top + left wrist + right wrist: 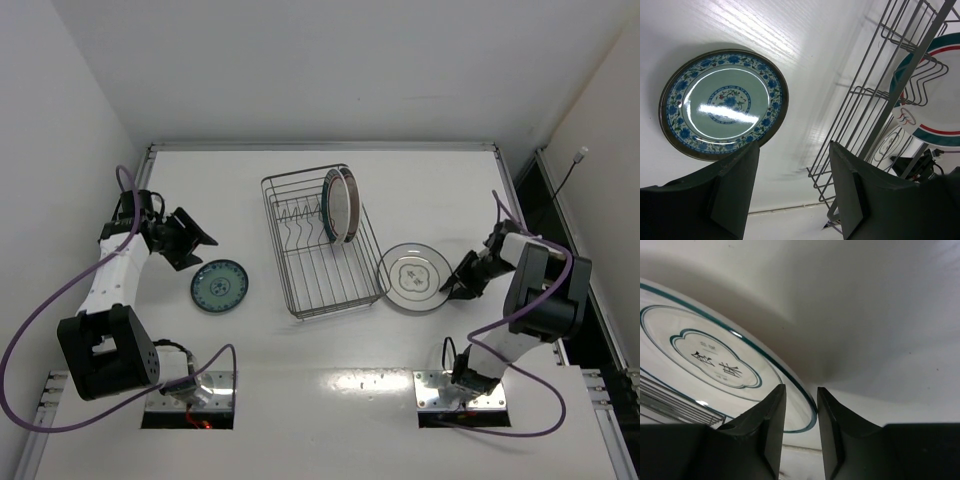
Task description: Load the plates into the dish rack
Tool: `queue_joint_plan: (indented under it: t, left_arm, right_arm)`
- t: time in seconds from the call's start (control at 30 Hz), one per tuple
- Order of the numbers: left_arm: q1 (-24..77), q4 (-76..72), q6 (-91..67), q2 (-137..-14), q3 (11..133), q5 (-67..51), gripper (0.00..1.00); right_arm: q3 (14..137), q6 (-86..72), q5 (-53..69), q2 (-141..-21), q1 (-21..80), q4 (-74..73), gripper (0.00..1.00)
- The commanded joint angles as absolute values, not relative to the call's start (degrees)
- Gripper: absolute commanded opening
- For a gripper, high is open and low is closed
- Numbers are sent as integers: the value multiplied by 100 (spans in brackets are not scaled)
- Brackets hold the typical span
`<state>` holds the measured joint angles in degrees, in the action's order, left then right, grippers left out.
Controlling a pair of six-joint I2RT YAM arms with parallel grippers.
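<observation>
Right hand [800, 395] at plate [715, 360] rim, rack [337, 306] beside

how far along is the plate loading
Done: two plates stand upright in the dish rack. In hand: the right gripper is at the rim of the grey-white plate, tipped against the rack; grip unclear. Remaining: that plate and the small teal plate, near the open left gripper.

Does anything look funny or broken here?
Nothing looks broken or spilled. The one odd bit: the white plate right of the dish rack seems tipped, its edge resting against the rack's side instead of lying flat.
</observation>
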<state>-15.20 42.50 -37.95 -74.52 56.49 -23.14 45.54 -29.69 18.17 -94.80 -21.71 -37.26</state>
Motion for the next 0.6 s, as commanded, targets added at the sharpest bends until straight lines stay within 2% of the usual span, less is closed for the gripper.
queue_joint_plan:
  t: [0.0,0.23,0.33,0.57]
  left_arm:
    - [-1591,4131,-3832,-7277,5651,-2321,55]
    - [-1591,4184,-3832,-7330,5757,-2320,55]
    - [-1591,4184,-3832,-7330,5757,-2469,55]
    - [-1591,3964,-3832,-7435,5757,-2777,55]
  right_arm:
    - [4474,-3059,2109,-9624,-2075,-3261,25]
    - [4351,-3059,2057,-9782,-2021,-3076,0]
    - [4403,-3059,1987,-9503,-2021,-3138,0]
    - [5597,-3164,1285,-8448,-1916,-3980,0]
